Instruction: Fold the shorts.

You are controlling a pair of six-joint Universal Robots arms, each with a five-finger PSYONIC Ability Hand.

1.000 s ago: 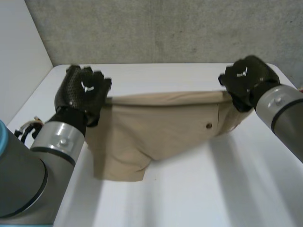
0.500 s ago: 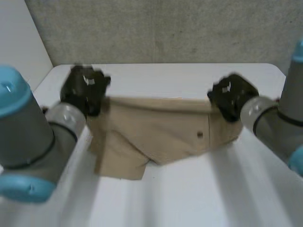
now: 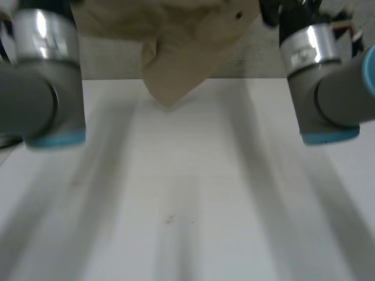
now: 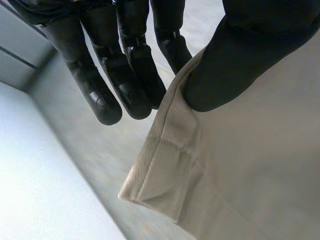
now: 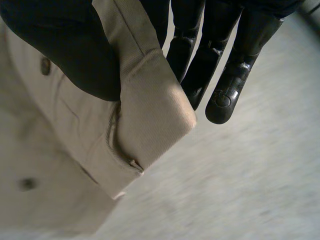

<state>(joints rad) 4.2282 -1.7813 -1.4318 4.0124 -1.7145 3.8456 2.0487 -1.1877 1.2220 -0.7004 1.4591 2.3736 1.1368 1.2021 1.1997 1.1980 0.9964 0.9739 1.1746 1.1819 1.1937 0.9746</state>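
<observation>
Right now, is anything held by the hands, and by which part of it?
The beige shorts, hanging between both hands: the left hand pinches one corner of their top edge, the right hand the other corner.

Shorts (image 3: 176,52): plain beige-tan, upper centre of the head view. Left wrist view shows a fine diagonal rib in the weave along the band under the thumb.
Button (image 3: 238,16): dark brown.
Left hand (image 4: 125,75), right hand (image 5: 235,75): black, slight gloss.
Left arm (image 3: 41,88), right arm (image 3: 328,88): grey, silver band, light-blue cap.
Desk (image 3: 193,193): white, a few small dark specks mid-frame.
Wall (image 3: 111,58): mottled grey.
</observation>
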